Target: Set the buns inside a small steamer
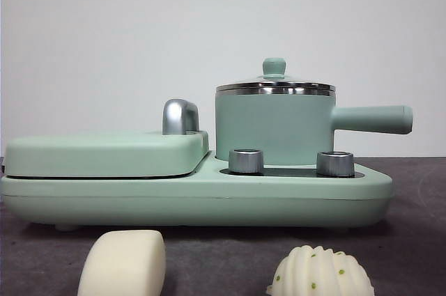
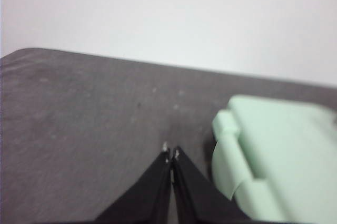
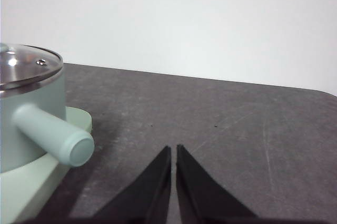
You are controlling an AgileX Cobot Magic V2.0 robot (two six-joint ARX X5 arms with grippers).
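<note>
1. Front view: no gripper shows here. The small steamer stands on the right half of a mint-green cooker base, its glass lid on and the green knob on top, so what is inside cannot be seen. Its long handle points right. Two steel dials sit just in front of it. The flat griddle on the left half lies closed. Both buns lie on the dark table in front of the base, well apart: the smooth bun to the left, the ribbed bun with green dots to the right.

2. Left wrist view: the left gripper hangs above bare table with its jaws pressed together, tips meeting, holding nothing. The griddle's corner lies just beside it, blurred.

3. Right wrist view: the right gripper has its jaws nearly together, only a thin slit between them, gripping nothing, over bare table. The steamer, lid on, stands near it, handle end facing the camera.
</note>
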